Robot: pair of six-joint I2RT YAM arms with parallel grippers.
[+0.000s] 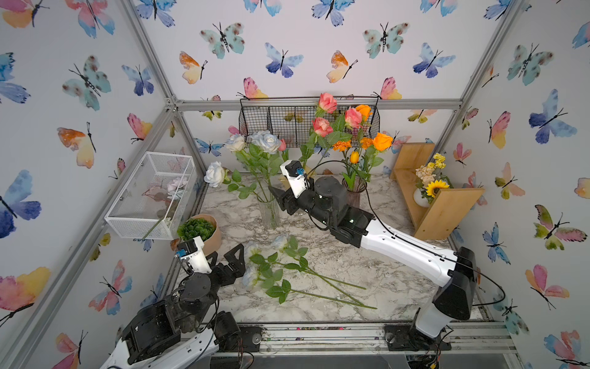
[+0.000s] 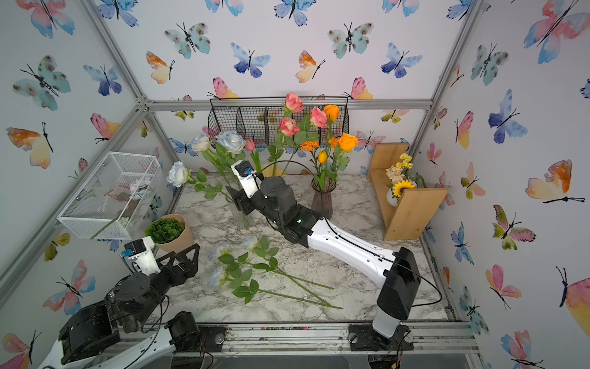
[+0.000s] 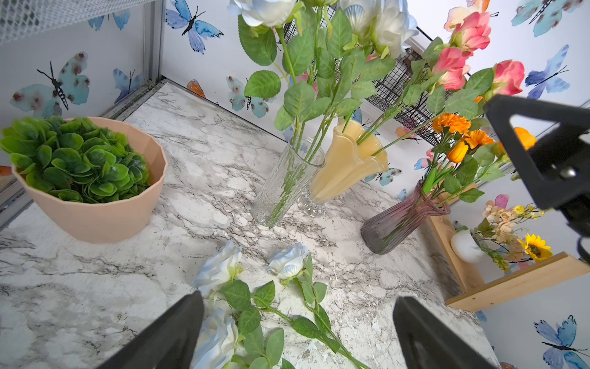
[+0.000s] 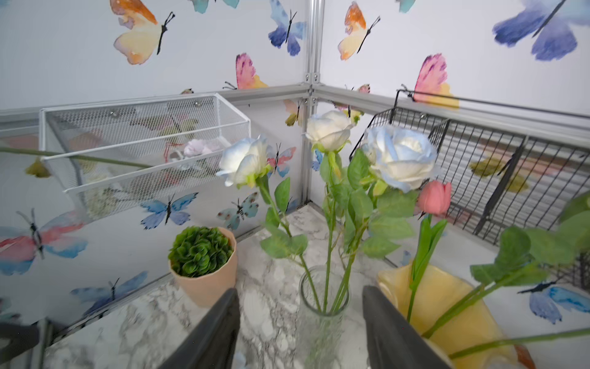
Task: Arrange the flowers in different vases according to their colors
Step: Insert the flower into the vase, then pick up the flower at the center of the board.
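While the outstretched right claw (image 1: pixel 276 198) gapes empty by the clear vase (image 1: pixel 269 212), the left claw (image 1: pixel 227 252) hangs spread above loose roses (image 1: pixel 280 242).

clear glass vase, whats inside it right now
At least three white-blue roses stand in the clear glass vase, green stems reaching its bottom. The ribbed glass blurs the stems, so the exact count is unclear. In a top view the right gripper covers its mouth.
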